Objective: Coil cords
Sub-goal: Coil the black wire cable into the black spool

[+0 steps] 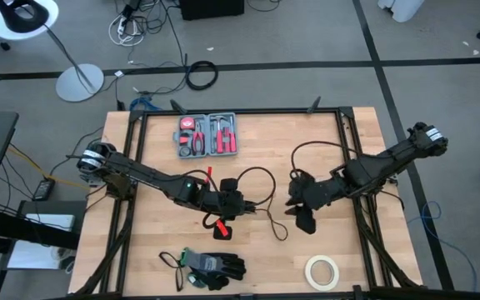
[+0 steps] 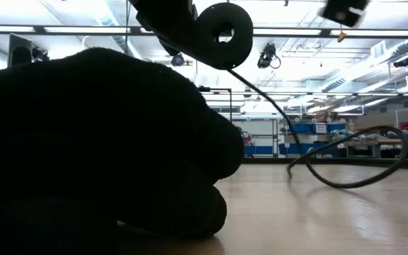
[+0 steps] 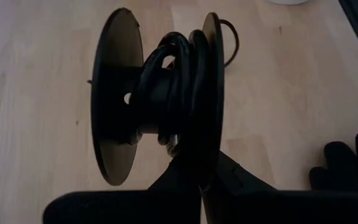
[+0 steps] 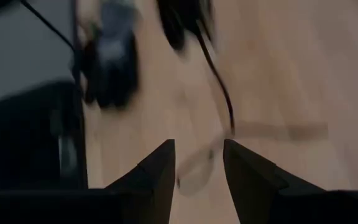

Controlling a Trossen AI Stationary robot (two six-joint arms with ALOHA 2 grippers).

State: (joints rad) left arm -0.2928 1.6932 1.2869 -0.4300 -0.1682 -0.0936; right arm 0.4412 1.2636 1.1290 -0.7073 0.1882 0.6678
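1. Left claw (image 3: pixel 201 186): fingers fully closed, pinching the edge of one disc of a black spool (image 3: pixel 160 99). Seen from above it sits near the middle of the table (image 1: pixel 357 258), a little toward the left.
2. Spool: two thin round discs on a hub, held up off the wood; the low view shows it hanging above the tabletop.
3. Cord (image 3: pixel 179 81): thin and black, several turns wound on the hub between the discs. Its loose tail (image 1: pixel 261 187) leaves the spool, arcs across the table toward the right arm and comes back down onto the wood. In the low view the tail drops from the spool and lies in a wide loop on the surface.
4. Right claw (image 4: pixel 199 163): fingers parted with a clear gap, nothing between them. It hovers over bare wood just right of the cord's tail, close to the left claw but not touching it.
5. Farther out: black gloves (image 1: pixel 215 267) at the near edge below the left claw; roll of tape (image 1: pixel 322 272) near the right front corner; open tool case (image 1: pixel 207 135) at the far side.
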